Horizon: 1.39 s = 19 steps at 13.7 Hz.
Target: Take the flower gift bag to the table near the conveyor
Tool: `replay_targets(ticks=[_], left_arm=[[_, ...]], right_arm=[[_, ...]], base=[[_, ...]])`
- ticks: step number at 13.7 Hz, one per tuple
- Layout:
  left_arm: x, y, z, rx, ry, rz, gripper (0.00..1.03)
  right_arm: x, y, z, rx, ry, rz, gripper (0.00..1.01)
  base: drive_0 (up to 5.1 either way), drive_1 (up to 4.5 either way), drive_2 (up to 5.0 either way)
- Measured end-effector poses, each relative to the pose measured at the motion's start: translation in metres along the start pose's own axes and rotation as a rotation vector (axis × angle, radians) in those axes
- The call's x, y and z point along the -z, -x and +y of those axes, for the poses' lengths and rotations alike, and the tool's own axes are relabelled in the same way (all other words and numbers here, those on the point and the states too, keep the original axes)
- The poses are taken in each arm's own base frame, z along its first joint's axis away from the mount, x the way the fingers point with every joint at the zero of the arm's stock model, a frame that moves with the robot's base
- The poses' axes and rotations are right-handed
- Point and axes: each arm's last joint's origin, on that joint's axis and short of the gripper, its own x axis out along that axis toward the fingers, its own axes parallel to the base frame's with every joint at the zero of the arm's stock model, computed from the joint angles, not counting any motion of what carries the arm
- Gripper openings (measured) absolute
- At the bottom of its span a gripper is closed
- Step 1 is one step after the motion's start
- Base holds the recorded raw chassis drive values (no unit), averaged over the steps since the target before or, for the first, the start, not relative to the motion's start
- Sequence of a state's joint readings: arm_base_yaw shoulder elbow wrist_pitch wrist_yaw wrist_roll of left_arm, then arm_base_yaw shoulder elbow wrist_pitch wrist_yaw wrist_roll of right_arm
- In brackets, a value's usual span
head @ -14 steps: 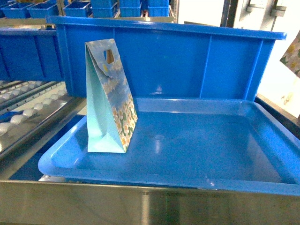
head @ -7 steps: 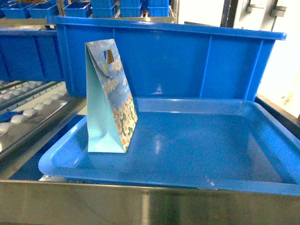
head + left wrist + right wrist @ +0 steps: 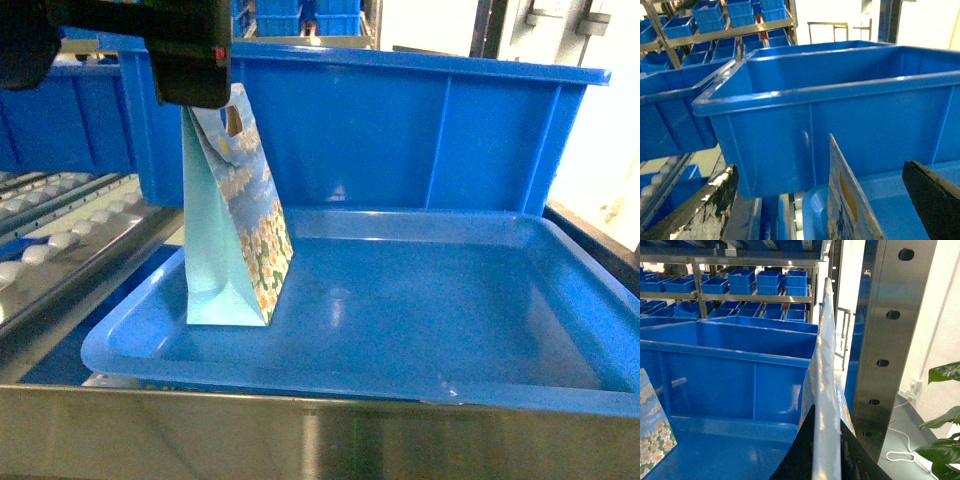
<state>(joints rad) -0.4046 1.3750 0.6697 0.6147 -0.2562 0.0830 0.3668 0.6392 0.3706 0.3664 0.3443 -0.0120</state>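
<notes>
The blue tray (image 3: 420, 330) carries the flower gift bag (image 3: 235, 215) upright at its left end, beside the conveyor (image 3: 60, 245). New since half a second ago, the left pincer (image 3: 817, 200) hangs released, straddling the bag's top; the right pincer (image 3: 826, 450) is clenched on a second bag's (image 3: 824, 390) edge

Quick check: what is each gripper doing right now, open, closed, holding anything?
Left gripper: open, straddling the gift bag's top.
Right gripper: shut on a second bag.
</notes>
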Motion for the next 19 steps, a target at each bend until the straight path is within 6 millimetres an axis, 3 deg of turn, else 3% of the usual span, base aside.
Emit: replay_targets(ticks=[4, 7, 9, 10, 13, 15, 17, 19], left_arm=[[0.019, -0.022, -0.016, 0.021, 0.006, 0.113, 0.98], [0.016, -0.024, -0.017, 0.03, 0.025, 0.113, 0.98], [0.018, -0.024, -0.016, 0.029, 0.039, 0.131, 0.87], [0.019, -0.024, -0.017, 0.032, 0.041, 0.139, 0.89], [0.02, -0.024, -0.017, 0.033, 0.053, 0.148, 0.59], [0.023, -0.024, -0.017, 0.032, 0.062, 0.167, 0.3], [0.024, -0.023, -0.017, 0.032, 0.065, 0.171, 0.08], [0.025, -0.023, -0.016, 0.025, 0.077, 0.17, 0.02]], right_arm=[[0.0, 0.0, 0.0, 0.0, 0.0, 0.0, 0.03], [0.0, 0.0, 0.0, 0.0, 0.0, 0.0, 0.03], [0.0, 0.0, 0.0, 0.0, 0.0, 0.0, 0.03], [0.0, 0.0, 0.0, 0.0, 0.0, 0.0, 0.03], [0.0, 0.0, 0.0, 0.0, 0.0, 0.0, 0.03], [0.0, 0.0, 0.0, 0.0, 0.0, 0.0, 0.03], [0.0, 0.0, 0.0, 0.0, 0.0, 0.0, 0.03], [0.0, 0.0, 0.0, 0.0, 0.0, 0.0, 0.03]], base=[[0.0, 0.0, 0.0], [0.0, 0.0, 0.0], [0.0, 0.0, 0.0], [0.0, 0.0, 0.0], [0.0, 0.0, 0.0], [0.0, 0.0, 0.0], [0.0, 0.0, 0.0], [0.0, 0.0, 0.0]])
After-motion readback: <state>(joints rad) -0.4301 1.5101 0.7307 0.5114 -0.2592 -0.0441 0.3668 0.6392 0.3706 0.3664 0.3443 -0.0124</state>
